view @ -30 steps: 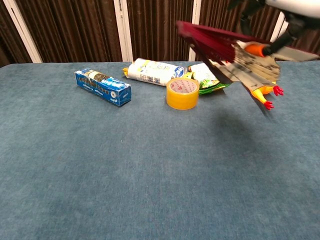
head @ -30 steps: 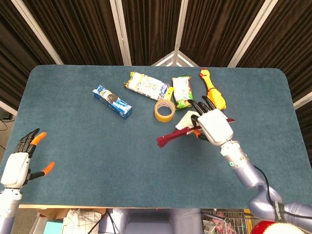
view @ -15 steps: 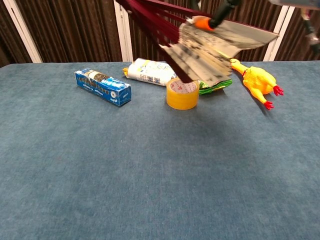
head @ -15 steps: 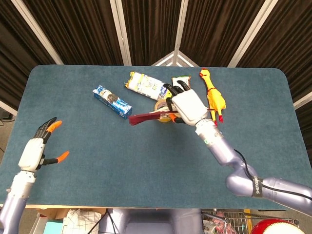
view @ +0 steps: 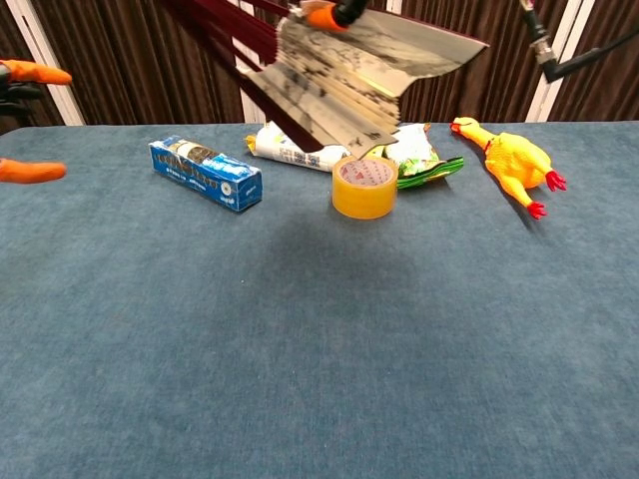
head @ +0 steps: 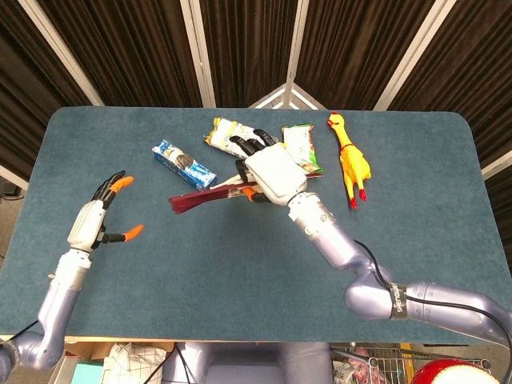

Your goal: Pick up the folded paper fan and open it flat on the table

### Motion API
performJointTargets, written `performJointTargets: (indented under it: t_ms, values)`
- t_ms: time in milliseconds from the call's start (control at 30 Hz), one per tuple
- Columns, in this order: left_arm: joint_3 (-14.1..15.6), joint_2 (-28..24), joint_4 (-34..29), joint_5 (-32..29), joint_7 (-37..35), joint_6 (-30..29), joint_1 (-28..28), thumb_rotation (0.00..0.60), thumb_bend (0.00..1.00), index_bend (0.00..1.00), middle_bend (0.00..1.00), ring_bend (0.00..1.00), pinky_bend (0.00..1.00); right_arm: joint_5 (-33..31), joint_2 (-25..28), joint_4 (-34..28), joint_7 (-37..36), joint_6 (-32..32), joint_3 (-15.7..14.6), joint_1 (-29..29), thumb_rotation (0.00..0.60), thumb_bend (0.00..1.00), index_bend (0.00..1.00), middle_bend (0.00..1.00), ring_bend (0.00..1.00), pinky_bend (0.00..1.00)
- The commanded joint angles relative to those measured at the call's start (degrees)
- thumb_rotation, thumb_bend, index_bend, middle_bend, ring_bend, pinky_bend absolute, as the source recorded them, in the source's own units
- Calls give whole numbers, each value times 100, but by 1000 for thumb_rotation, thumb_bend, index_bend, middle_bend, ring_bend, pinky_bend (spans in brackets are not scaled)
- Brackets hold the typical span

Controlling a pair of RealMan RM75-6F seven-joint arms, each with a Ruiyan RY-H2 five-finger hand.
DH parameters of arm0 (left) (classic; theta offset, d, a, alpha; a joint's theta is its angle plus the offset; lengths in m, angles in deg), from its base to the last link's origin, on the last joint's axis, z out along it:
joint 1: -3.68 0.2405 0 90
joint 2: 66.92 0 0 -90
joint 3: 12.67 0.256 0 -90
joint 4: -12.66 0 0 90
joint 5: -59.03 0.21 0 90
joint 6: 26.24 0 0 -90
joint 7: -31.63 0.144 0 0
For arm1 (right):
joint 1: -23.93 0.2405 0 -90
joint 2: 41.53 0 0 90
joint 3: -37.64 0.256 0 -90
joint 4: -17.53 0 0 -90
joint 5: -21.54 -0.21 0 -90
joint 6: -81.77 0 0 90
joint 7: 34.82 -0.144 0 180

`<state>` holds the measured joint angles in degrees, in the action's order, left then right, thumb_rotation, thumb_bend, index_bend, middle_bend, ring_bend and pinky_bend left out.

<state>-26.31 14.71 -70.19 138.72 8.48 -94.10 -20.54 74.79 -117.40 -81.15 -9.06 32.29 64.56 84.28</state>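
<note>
Holding the paper fan [head: 210, 196] partly spread above the desk [head: 240, 264], the right robot hand [head: 270, 172] carries it clear of the tape roll [view: 364, 187]; left robot hand [head: 94, 220] waits empty, fingers wide, likely to catch the ribs

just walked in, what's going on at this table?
The right hand holds the paper fan in the air above the table, partly spread, its dark red ribs pointing toward the robot's left. The left hand is raised, fingers apart, holding nothing. On the table behind lie a blue box, a tape roll, snack packets and a rubber chicken. The fan is not yet flat on the table.
</note>
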Motion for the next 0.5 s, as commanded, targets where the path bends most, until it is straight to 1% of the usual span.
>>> performJointTargets:
  t_ms: [33,133,267,500]
  values:
    - [-26,162,133,-44,-14,110,-146,600,288,164,28,0,0,-122,-46,-128,121,-118,-24,133,600,499,776,166,240,124]
    - [-34,301,204,-74,-21,184,-253,600,255,165,36,0,0,-262,-89,-226,240,-215,-72,241,600,499,776,166,240,124]
    - [-54,481,239,-52,-103,221,-388,600,244,165,40,0,0,-420,-182,-358,296,-332,-161,333,600,499,776,166,240,124]
    - [-128,792,232,-108,-419,383,-634,600,227,168,46,0,0,-405,-346,-474,291,-430,-325,468,600,499,776,166,240,124]
